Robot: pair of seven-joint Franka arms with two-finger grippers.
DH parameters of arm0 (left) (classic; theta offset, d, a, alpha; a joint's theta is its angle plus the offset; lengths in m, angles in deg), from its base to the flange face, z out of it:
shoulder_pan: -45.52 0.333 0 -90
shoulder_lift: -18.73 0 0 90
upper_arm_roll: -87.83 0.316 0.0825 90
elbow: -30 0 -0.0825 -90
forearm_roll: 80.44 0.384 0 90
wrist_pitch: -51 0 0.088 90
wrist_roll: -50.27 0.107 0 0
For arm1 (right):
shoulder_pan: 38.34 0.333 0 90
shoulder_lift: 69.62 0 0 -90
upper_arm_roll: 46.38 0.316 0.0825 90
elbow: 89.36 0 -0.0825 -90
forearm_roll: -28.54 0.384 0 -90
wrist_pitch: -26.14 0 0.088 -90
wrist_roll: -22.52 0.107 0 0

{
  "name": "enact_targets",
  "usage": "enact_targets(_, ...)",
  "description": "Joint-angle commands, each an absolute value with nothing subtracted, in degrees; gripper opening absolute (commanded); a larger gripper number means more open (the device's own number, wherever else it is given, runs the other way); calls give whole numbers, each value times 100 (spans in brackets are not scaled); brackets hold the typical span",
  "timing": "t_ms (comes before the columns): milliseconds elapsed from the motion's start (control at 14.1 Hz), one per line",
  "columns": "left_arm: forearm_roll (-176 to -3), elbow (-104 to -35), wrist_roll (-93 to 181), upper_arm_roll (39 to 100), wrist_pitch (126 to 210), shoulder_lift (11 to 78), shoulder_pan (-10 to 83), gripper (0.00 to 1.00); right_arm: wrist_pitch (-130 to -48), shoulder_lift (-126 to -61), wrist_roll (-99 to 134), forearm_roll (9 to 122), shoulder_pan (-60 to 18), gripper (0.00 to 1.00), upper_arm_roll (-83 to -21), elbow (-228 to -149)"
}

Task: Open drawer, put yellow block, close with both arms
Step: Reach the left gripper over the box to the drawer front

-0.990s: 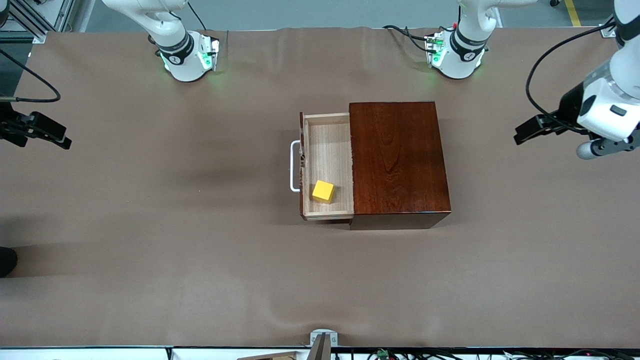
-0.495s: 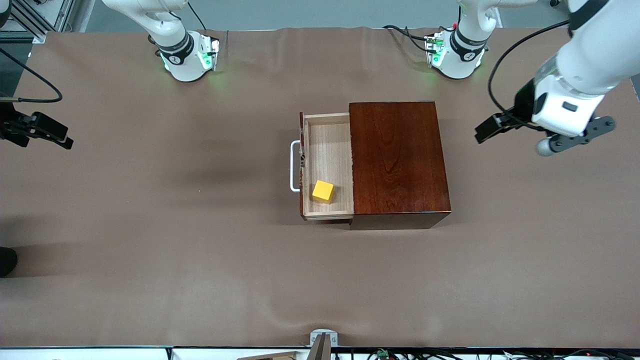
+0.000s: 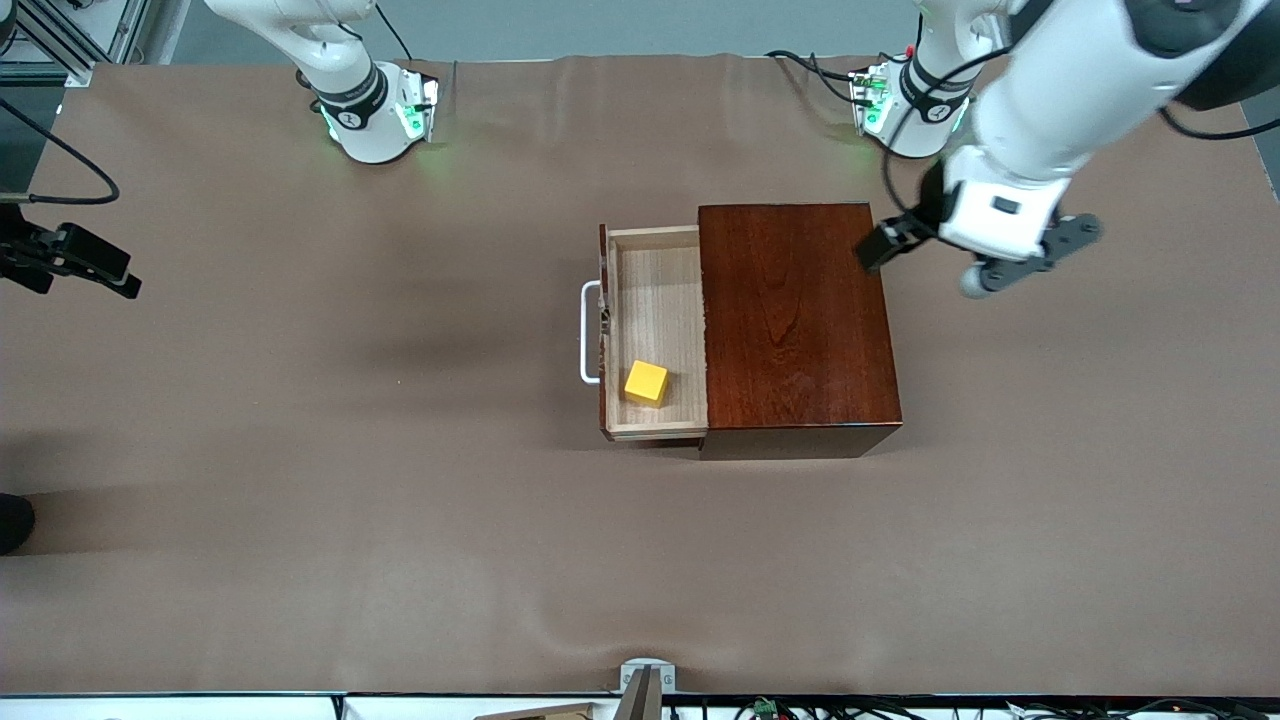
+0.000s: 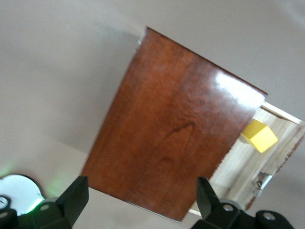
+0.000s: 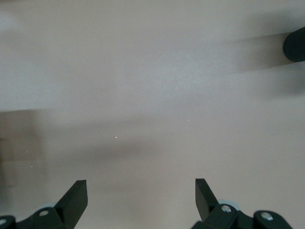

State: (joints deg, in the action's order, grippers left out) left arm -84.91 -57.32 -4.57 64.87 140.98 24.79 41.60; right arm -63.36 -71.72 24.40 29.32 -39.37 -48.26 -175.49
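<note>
A brown table (image 3: 300, 450) carries a glossy mahogany box (image 3: 795, 320) near its middle. The drawer (image 3: 655, 330), a light plywood tray with a dark front and a white handle (image 3: 585, 335), stands pulled out of the box toward the right arm's end of the table. Inside the tray lies the yellow block (image 3: 646, 382), in the corner nearest the front camera, close to the drawer front. Nothing else shows in the tray.

The left gripper (image 3: 885, 243) hangs in the air over the box's edge at the left arm's end, its jaws spread wide and holding nothing. The right gripper (image 3: 95, 265) waits over the table's edge at the right arm's end, jaws likewise spread, with only bare table beneath it.
</note>
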Motion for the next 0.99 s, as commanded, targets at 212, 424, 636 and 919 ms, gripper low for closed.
enact_targets(212,-8116,-4955,-2703,6296,14380,3576,2797,100,-6298,-7103,2499,2872,-4079,100,-4726,-17532)
enact_targets(424,-8000,-4753,-4259,6357,15239,4147,1961,100,-6298,-7103,2499,2872,-4115,100,-4717,-17532)
enact_targets(636,-7596,-4744,-5033,6392,15681,4455,1486,100,-6307,-7103,2490,2881,-4124,100,-4717,-17523)
enact_targets(919,-7552,-4673,-6122,6401,15953,4860,1152,100,-6316,-7103,2490,2889,-4132,100,-4717,-17505)
